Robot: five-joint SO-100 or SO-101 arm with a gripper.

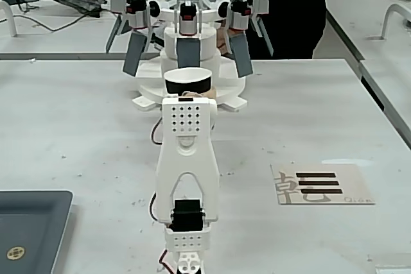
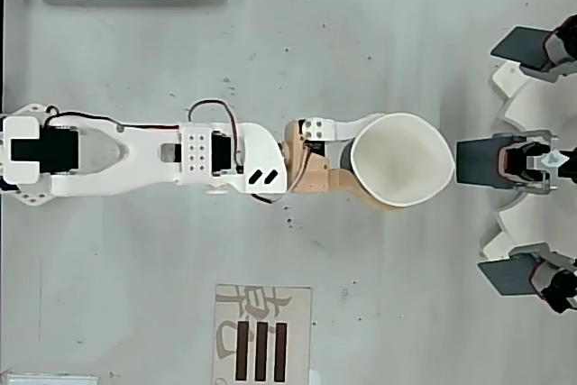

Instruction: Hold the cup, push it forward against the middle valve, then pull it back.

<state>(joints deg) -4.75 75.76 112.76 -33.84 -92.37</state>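
One narrow gap separates the cup (image 2: 401, 160) from the middle valve (image 2: 482, 162) in the overhead view, so the push forward looks nearly complete. The pincer (image 2: 361, 161) is closed around the cup's wall from both sides, holding it upright above the worktop (image 2: 406, 313), its rim squeezed slightly out of round. To do the push well, the arm should travel straight along its own line, keeping the cup centred on the paddle, clear of the slanted ones, with a grip no tighter, lest the paper buckle.

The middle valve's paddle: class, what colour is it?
Grey, on the middle valve; clearest in the fixed view.
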